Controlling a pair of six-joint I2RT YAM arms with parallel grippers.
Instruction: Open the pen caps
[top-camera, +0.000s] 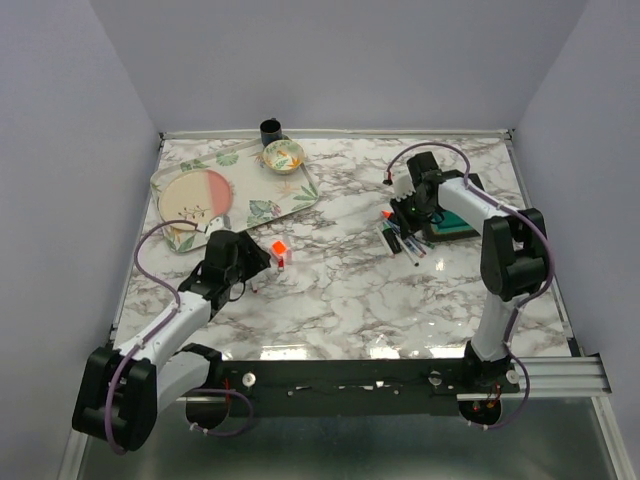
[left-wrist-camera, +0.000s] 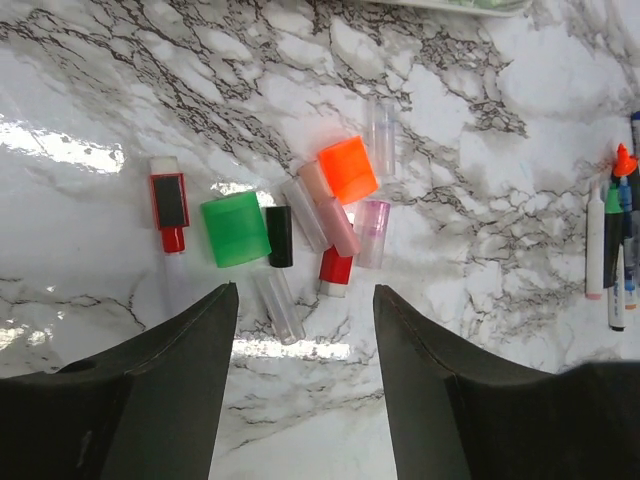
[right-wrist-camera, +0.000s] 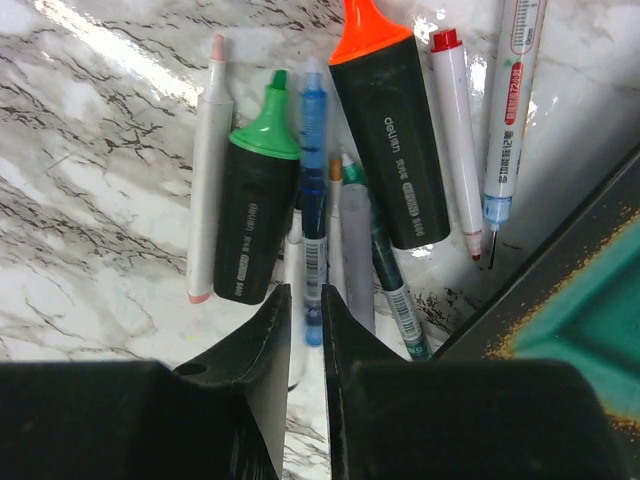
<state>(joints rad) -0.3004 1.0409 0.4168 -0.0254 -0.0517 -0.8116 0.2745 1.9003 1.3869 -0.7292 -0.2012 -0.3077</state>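
Observation:
Several loose pen caps lie in a cluster on the marble under my left gripper (left-wrist-camera: 305, 290): an orange cap (left-wrist-camera: 347, 168), a green cap (left-wrist-camera: 235, 229), a black cap (left-wrist-camera: 279, 236), a red cap (left-wrist-camera: 336, 270), plus pink and clear ones. The left jaws stand wide apart and hold nothing. The pens lie side by side before my right gripper (right-wrist-camera: 306, 292), tips bare: a green-tipped highlighter (right-wrist-camera: 255, 215), an orange-tipped highlighter (right-wrist-camera: 390, 140) and thin pens. The blue pen (right-wrist-camera: 314, 180) has its tail between the narrowly open right jaws, with a gap on its left side.
A leaf-patterned tray (top-camera: 300, 197) with a plate and a bowl (top-camera: 283, 155) sits at the back left, a black cup (top-camera: 271, 129) behind it. A black box with a green inside (right-wrist-camera: 580, 330) lies just right of the pens, against the right gripper.

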